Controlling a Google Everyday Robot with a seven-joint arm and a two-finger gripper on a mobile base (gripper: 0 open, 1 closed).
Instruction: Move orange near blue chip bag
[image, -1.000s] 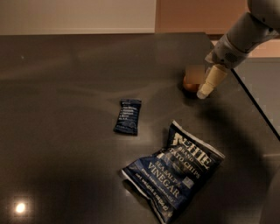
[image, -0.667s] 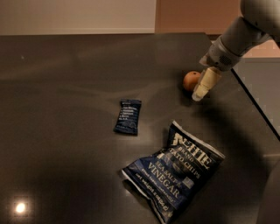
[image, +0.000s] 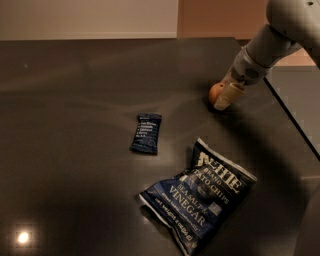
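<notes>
Moved since a second ago: gripper (image: 225, 99), leftward over the table (image: 75, 100) toward the orange (image: 214, 92); now covers the fruit's right side, where earlier stood just beside it.
Unmoved since then: bag (image: 200, 200) and bar (image: 146, 133), in the same spots; orange about where it was.
Gripper: hangs low at the far right of the table, slanted down and to the left, lower end at the surface, right against the orange in this view.
Gripper state: cannot tell whether spread, pressed together or pinching the orange.
Arm (image: 267, 45): comes in from the upper right corner, pale grey, angled down to the gripper.
Orange: rests on the table toward the far right, partly hidden behind the gripper, left part showing.
Bag: lies flat near the front, right of centre, crinkled, dark blue, white lettering with "Sea Salt" and "Vinegar" legible.
Orange to bag: well apart, orange farther back, bare table between.
Bar: lies flat near the middle, left of the bag and apart from it, small dark-blue wrapper, long side roughly front to back.
Table: dark and glossy, with a bright light spot (image: 22, 237) reflected at the front left.
</notes>
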